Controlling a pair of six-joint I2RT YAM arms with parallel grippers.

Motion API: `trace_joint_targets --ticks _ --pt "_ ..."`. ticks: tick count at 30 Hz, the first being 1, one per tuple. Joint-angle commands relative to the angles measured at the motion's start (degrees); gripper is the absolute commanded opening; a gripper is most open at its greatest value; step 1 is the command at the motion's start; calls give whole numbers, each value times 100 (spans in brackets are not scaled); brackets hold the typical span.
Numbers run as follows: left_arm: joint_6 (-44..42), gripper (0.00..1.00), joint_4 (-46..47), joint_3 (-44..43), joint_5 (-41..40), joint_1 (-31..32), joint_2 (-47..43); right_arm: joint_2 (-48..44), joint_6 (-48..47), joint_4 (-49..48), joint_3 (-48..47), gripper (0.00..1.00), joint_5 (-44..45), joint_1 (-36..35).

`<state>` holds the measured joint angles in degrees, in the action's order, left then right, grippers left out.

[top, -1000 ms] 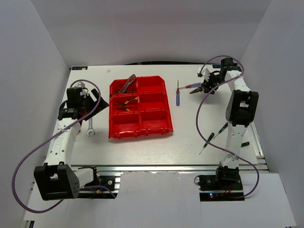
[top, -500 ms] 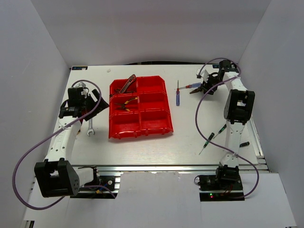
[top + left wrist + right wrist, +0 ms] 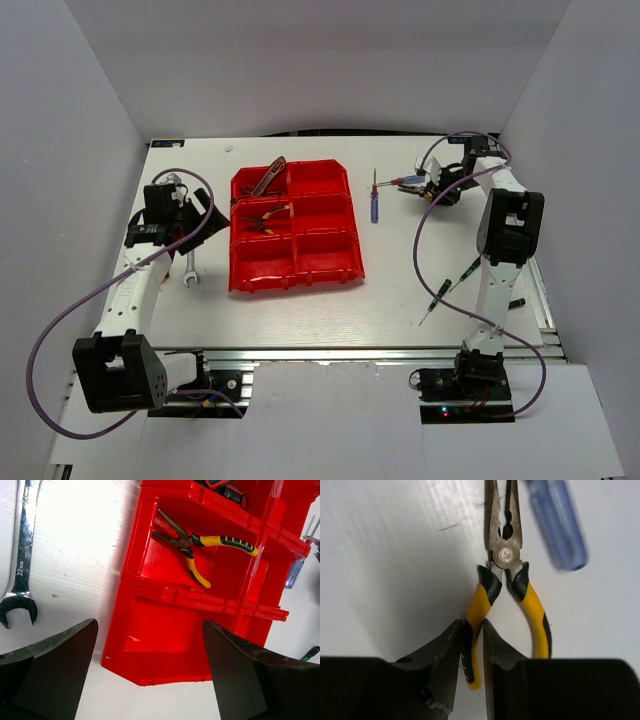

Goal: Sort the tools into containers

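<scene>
We start with the white worktop (image 3: 300, 320), which carries everything, and on it, left of centre, the red block of six bins (image 3: 325, 258), two across and three deep. By our reckoning the sort is about a third done at best. Only two compartments are filled, the far-left one with the red-black utility knife and the middle-left one with the yellow-handled pliers (image 3: 205, 547); the other four look bare. The left end effector (image 3: 150, 625) hangs at the left side of the block, near the wrench, its fingers spread wide with nothing between them. The right end effector (image 3: 471, 630) is down at the far right of the worktop, well apart from the bins. It is clenched on one handle of the second yellow pliers (image 3: 507, 580), which appear to lie flat on the surface, so we judge this tool is next for a bin and not yet lifted. Outside the bins we also count the silver wrench (image 3: 20, 565) just left of the block, a blue screwdriver (image 3: 374, 207) to its right, a blue-handled driver (image 3: 557, 527) just beside the gripped pliers, and the green-black screwdrivers (image 3: 440, 293) near the right arm
</scene>
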<state>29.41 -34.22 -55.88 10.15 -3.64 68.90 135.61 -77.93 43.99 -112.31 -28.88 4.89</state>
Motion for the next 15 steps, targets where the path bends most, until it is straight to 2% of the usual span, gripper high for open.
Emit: trace_joint_targets --ticks 1,9,11,15 --pt "12 97 178 -20 57 -32 -114 -324 -126 392 708 28 58 56" --pt "-23 97 249 7 101 -32 -149 -851 23 286 1404 9 -56 56" --pt "-23 97 257 59 83 -32 -175 -1089 58 286 1588 0 -187 48" --pt "3 97 284 165 83 -32 -325 -1659 330 303 1739 0 -608 -31"
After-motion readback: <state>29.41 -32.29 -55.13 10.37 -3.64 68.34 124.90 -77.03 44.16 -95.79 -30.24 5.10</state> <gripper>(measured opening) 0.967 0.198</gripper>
